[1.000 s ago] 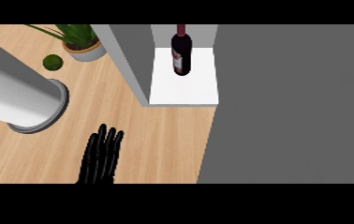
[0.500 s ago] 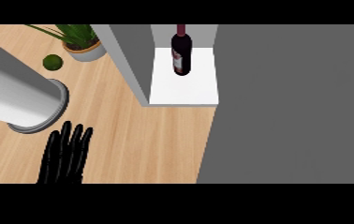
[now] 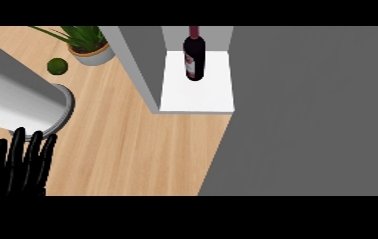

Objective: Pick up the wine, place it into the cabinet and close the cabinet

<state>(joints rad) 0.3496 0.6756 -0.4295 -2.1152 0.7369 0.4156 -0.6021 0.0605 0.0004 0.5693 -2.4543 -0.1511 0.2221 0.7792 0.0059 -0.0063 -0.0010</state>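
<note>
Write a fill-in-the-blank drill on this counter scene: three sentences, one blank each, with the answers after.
1. The wine bottle stands upright on the cabinet's ____ shelf.
2. The lime lies beside the potted plant on the ____ counter.
3. The left hand, fingers straight, holds ____.

Missing words: white; wooden; nothing.

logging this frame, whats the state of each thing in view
wine bottle: upright on the cabinet's white shelf
cabinet: open
left hand: open, fingers straight, holding nothing
potted plant: upright on the counter
green fruit: lying on the counter
</note>
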